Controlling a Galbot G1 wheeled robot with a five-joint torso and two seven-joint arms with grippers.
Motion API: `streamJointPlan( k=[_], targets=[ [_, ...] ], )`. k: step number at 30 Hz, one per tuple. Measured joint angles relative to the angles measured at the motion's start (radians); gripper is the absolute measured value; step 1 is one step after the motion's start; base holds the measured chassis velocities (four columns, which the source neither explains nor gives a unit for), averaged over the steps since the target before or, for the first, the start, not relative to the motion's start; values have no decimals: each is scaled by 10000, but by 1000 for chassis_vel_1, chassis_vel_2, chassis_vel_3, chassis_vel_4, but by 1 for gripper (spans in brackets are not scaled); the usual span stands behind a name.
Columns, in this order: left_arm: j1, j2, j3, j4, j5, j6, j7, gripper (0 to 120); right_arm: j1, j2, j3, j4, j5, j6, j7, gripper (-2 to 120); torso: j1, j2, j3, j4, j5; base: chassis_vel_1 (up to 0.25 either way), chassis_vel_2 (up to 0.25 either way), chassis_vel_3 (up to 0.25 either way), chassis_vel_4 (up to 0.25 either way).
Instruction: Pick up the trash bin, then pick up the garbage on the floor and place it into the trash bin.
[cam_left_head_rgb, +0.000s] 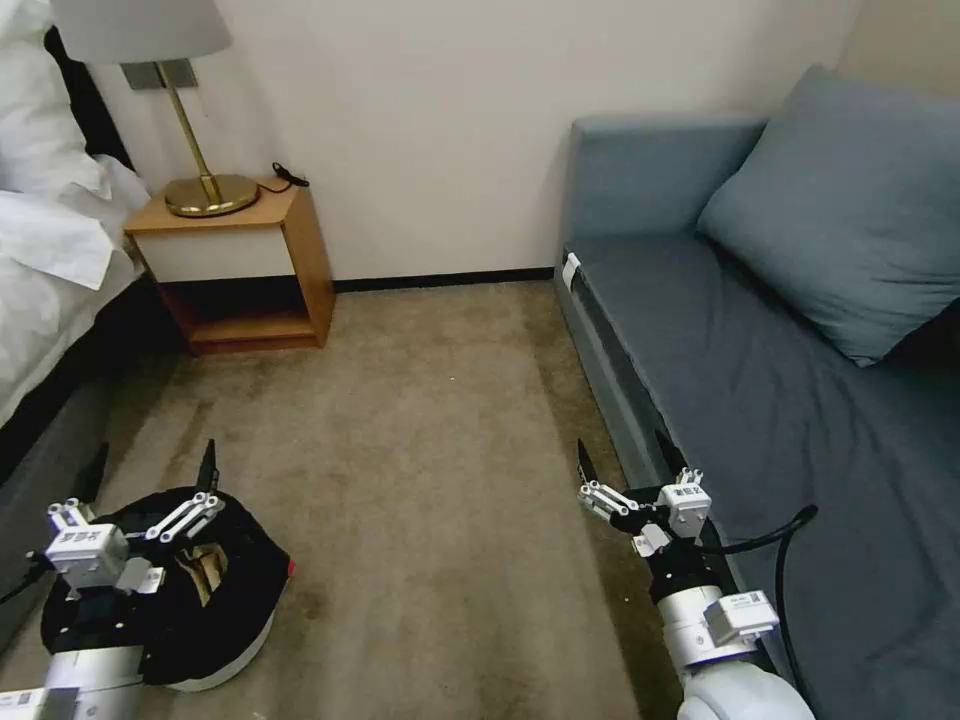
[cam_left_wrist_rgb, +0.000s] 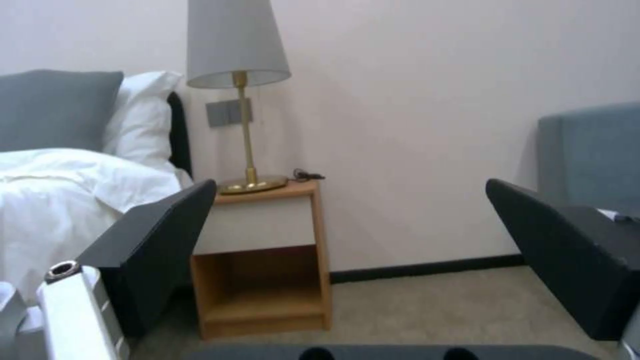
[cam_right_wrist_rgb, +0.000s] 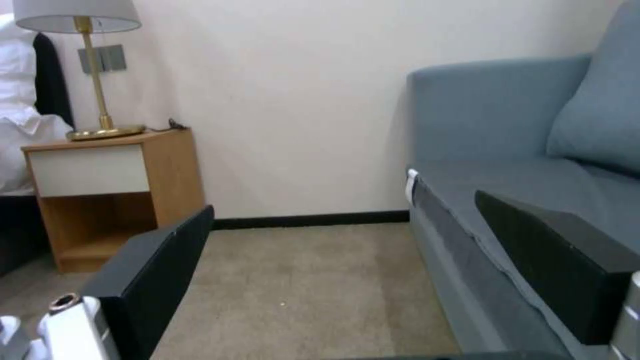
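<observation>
I see soft, even indoor light, dim shadow under the wooden nightstand (cam_left_head_rgb: 240, 290), and slightly soft wrist views.

Left gripper (cam_left_head_rgb: 150, 468) was spread wide, fingers pointing forward; right gripper (cam_left_head_rgb: 628, 460) likewise gaped, level with it, well apart.

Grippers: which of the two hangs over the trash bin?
The left gripper, open above the trash bin near the bed; the right gripper, also open, hangs beside the sofa.
</observation>
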Motion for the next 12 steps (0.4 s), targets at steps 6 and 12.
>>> streamJointPlan(
  k=[6,12],
  targets=[
    [-4,4,-8,5,-12,21,2,100,0,0,0,0,0,0,0,100,0,0,0,0,0,0,0,0,0],
    [-6,8,-12,9,-19,30,3,100,0,0,0,0,0,0,0,100,0,0,0,0,0,0,0,0,0]
  ],
)
